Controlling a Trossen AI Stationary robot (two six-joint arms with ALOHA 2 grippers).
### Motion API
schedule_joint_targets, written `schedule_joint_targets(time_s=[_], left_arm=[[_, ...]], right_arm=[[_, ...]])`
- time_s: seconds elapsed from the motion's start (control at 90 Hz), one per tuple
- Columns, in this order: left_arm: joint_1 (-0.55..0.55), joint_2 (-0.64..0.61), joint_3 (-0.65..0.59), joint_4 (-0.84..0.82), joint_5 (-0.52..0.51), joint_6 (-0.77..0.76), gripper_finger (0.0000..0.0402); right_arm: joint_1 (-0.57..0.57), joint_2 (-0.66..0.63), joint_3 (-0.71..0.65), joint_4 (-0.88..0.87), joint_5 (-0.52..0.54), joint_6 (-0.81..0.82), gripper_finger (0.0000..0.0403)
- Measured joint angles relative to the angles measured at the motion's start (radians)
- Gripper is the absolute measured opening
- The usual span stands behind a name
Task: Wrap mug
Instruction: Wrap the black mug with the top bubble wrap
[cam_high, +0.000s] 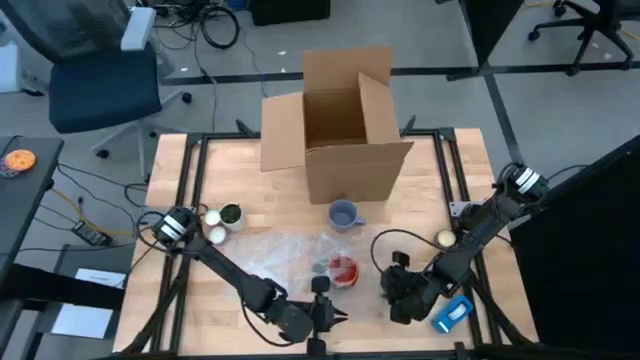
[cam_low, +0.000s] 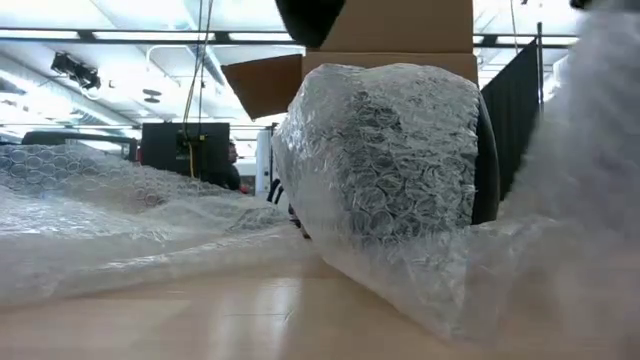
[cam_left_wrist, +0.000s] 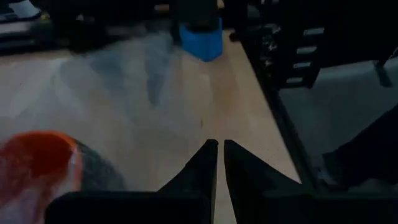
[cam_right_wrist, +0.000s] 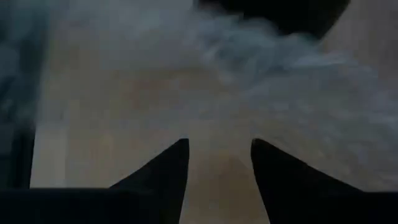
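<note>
Your desk (cam_high: 230, 190) carries an open box (cam_high: 340, 135) at its far side. Bubble wrap (cam_high: 285, 250) lies before the box, with the red mug (cam_high: 343, 270) on its right part. Left gripper (cam_high: 335, 318), jaws clenched on nothing, sits just nearer than the mug; right gripper (cam_high: 392, 290), jaws released, is beside it.

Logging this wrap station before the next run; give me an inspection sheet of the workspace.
Surface: wooden table.
Job's things: red mug lying on bubble wrap; blue mug before open cardboard box.
Clutter: blue object, small cups at left edge.
Grippers: left gripper shut, near red mug; right gripper open, beside the wrap.
Cables: on floor.
Surroundings: office chair.
</note>
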Motion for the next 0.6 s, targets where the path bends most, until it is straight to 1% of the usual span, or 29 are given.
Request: schedule_joint_targets(time_s=[0.078,0.178,0.3,0.444,0.522,0.6], left_arm=[[0.001,0.002,0.0,0.0,0.0,0.0,0.0014],[0.002,0.002,0.0,-0.001,-0.005,0.0,0.0014],[0.003,0.002,0.0,-0.007,-0.007,0.0,0.0014],[0.007,0.002,0.0,-0.015,-0.008,0.0,0.0014],[0.011,0.002,0.0,-0.005,-0.008,0.005,0.0014],[0.016,0.002,0.0,0.0,-0.009,0.006,0.0014]], right_arm=[[-0.006,0.0,0.019,-0.006,0.024,-0.036,0.015],[-0.014,0.0,0.052,-0.044,0.028,-0.061,0.015],[-0.02,0.0,0.119,-0.169,0.038,-0.076,0.015],[-0.024,-0.001,0.194,-0.322,0.11,-0.102,0.015],[-0.035,-0.002,0.218,-0.333,0.146,-0.144,0.015],[-0.057,-0.002,0.224,-0.302,0.153,-0.197,0.015]])
